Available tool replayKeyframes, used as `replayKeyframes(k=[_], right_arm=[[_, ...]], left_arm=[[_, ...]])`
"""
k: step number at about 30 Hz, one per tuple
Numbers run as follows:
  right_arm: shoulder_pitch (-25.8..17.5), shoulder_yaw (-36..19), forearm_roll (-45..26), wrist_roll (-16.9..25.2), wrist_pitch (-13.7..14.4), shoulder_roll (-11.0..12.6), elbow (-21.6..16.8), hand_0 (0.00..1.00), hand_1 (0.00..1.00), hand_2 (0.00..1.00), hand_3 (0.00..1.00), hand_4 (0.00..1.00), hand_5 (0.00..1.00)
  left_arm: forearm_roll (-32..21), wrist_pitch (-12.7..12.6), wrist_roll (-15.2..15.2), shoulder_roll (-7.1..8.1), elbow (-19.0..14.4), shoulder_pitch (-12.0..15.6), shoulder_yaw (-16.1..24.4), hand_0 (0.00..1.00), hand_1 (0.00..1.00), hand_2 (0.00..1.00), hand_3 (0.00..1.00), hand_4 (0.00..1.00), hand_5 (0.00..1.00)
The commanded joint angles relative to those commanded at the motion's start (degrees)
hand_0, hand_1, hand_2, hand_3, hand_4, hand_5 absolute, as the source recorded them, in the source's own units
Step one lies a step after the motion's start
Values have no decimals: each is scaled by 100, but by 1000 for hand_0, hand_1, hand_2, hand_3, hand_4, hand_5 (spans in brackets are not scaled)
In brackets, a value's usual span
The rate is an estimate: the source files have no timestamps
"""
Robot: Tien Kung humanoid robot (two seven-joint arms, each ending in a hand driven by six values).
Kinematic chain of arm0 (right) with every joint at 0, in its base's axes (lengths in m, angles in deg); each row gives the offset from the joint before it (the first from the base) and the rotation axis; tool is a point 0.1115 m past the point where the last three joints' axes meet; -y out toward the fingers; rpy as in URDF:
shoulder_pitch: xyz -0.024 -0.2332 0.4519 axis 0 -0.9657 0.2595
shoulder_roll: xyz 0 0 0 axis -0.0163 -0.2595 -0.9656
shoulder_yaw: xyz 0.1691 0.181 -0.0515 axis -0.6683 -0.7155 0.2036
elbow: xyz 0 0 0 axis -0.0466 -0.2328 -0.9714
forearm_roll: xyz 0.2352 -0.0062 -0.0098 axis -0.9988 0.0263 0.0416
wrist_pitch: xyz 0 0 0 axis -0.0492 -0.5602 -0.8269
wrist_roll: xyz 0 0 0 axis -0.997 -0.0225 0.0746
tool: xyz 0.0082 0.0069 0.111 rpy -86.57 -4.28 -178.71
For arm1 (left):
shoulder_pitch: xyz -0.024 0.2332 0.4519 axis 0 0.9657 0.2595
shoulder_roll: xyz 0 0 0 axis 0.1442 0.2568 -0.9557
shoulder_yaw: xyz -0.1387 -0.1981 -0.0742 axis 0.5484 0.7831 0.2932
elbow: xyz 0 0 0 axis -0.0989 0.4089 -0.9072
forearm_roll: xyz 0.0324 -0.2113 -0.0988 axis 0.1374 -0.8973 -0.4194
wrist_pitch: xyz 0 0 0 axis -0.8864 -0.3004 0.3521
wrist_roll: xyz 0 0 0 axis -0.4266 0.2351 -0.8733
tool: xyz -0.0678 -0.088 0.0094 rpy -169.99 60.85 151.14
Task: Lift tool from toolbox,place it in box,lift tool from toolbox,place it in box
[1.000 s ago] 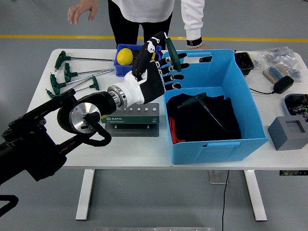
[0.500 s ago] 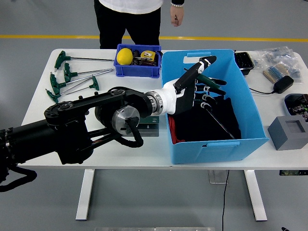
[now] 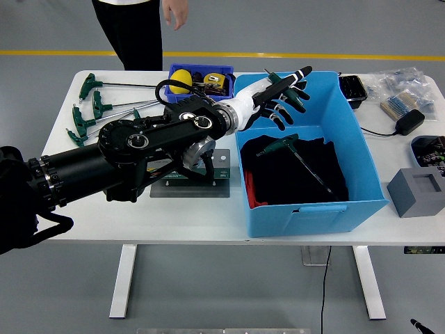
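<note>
My left hand hovers over the back left part of the big blue box, with the arm reaching across from the left. Its fingers are curled loosely around a green T-handle tool, whose thin shaft tip pokes out above the hand. Another green T-handle tool lies on black cloth inside the box. The grey and green toolbox stands left of the box, partly hidden by my forearm. The right hand is almost out of view.
Several green T-handle tools lie at the table's left. A small blue bin with a yellow ball stands behind my arm. A grey block, a charger and a brush lie right of the box. A person's hand hangs at the top.
My left hand went from the box's left rim down into it with the tool, then rose toward the back left rim. The person stepped to the left.
</note>
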Motion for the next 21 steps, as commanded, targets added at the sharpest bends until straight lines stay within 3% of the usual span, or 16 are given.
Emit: replayKeyframes(k=[2, 3, 8, 9, 14, 15, 20, 21], right_arm=[[20, 0, 25, 7, 7, 3, -2, 647, 639, 718, 646, 922, 727], [32, 7, 32, 11, 10, 2, -1, 644, 636, 713, 643, 923, 729], [68, 29, 9, 51, 34, 13, 1, 644, 636, 713, 643, 923, 729], [71, 27, 4, 60, 42, 15, 2, 641, 631, 707, 642, 923, 727], [87, 9, 23, 93, 72, 27, 7, 641, 631, 707, 642, 923, 727], [91, 5, 32, 93, 74, 29, 7, 637, 628, 702, 640, 921, 724], [117, -8, 68, 95, 82, 40, 6, 637, 628, 702, 640, 921, 724], [122, -6, 69, 96, 83, 42, 6, 634, 626, 699, 630, 917, 716]], left_arm=[[447, 60, 43, 0, 78, 35, 29, 269, 377, 547, 682, 867, 998], [708, 66, 29, 0, 105, 74, 30, 362, 536, 693, 733, 920, 988], [1786, 96, -13, 0, 143, 237, -104, 362, 536, 693, 733, 920, 988], [1959, 104, -26, 0, 129, 257, -131, 485, 639, 823, 768, 947, 972], [2991, 234, -64, 0, -82, 271, -338, 485, 639, 823, 768, 947, 972], [3166, 255, -59, 0, -116, 268, -369, 537, 675, 891, 814, 969, 951], [4091, 226, -92, 0, -224, 277, -513, 537, 675, 891, 814, 969, 951], [4205, 202, -112, 0, -233, 280, -533, 589, 711, 947, 843, 981, 933]])
